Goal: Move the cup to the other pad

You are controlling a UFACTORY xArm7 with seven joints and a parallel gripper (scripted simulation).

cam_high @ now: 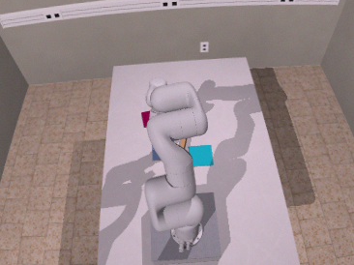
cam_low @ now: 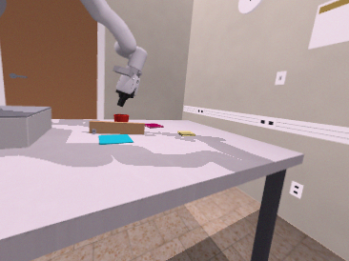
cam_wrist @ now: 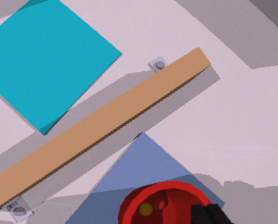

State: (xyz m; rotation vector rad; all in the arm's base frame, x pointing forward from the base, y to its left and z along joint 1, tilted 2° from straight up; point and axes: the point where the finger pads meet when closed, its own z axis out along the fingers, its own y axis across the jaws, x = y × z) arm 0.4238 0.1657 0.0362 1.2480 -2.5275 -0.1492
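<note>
Beige walls [cam_low: 224, 52], tiled floor [cam_high: 58, 126], brown door [cam_low: 48, 52]

A magenta square [cam_low: 153, 125] and a yellow tile [cam_low: 186, 133] are lying flat on the table [cam_low: 200, 171], well apart. A grey box [cam_low: 24, 124] is sitting near the table's left edge.

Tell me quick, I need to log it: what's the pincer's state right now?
Pincer: closed, holding nothing, above the red cup.

Red cup [cam_wrist: 160, 205] with yellow marble [cam_wrist: 145, 209], blue pad [cam_wrist: 145, 167], cyan pad [cam_wrist: 47, 60], tan rail [cam_wrist: 107, 122], magenta square [cam_high: 145, 118]
</note>
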